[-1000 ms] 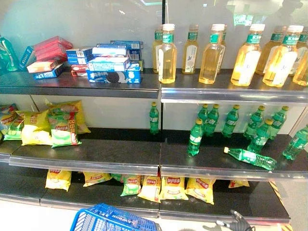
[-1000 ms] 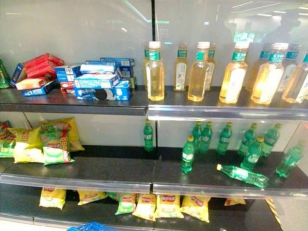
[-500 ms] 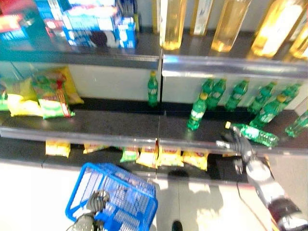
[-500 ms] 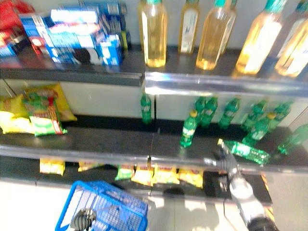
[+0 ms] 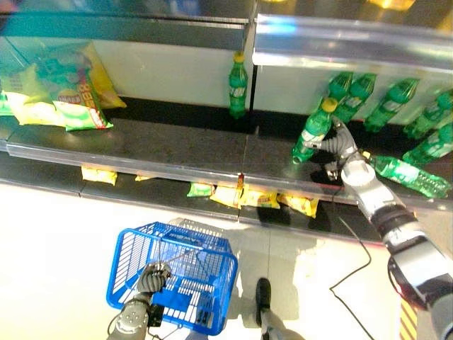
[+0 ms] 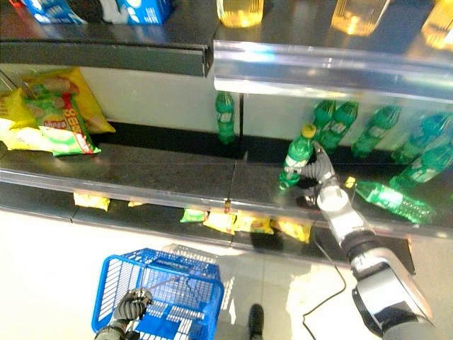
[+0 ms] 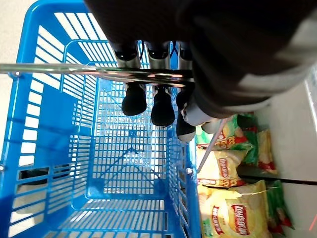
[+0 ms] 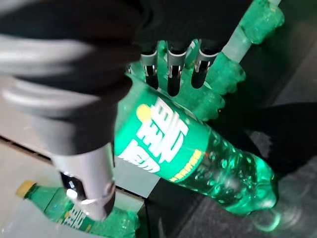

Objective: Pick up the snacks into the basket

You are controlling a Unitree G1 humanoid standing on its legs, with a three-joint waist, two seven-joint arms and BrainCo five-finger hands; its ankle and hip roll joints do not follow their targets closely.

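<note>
While the left hand (image 5: 153, 278) stays curled round the wire handle of the blue basket (image 5: 212, 273) at six o'clock, the right hand (image 5: 338, 145) holds its fingers open beside a green soda bottle (image 5: 312, 132) on the middle shelf (image 5: 177, 145). The bottle's long axis leans toward one o'clock. The chip bags (image 5: 244, 196) sit at seven o'clock from that hand, one shelf lower.

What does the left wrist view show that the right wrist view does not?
Left wrist view: the left hand curled round the metal handle of the blue plastic basket, which is empty, with yellow snack bags beyond its rim.

Right wrist view: the right hand open beside a green plastic soda bottle on the dark shelf, and another green bottle lying on its side.

Shared: each shows its own hand at something.
</note>
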